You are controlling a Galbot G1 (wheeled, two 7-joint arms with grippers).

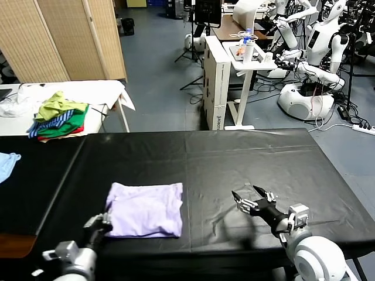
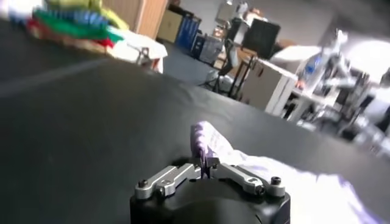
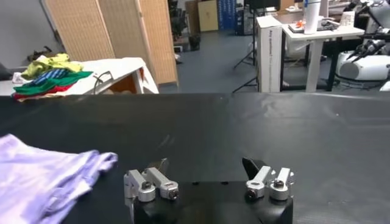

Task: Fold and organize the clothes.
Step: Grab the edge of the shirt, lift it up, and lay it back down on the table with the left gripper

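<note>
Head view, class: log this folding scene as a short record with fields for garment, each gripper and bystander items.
garment: pale lavender T-shirt, folded flat on black table
left gripper: shut on T-shirt's near left corner
right gripper: open, over bare table, right of shirt
bystander items: green, yellow and red garment pile on white table; light blue cloth far left

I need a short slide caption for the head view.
Left gripper pinches the lavender T-shirt's corner; right gripper waits open.
</note>
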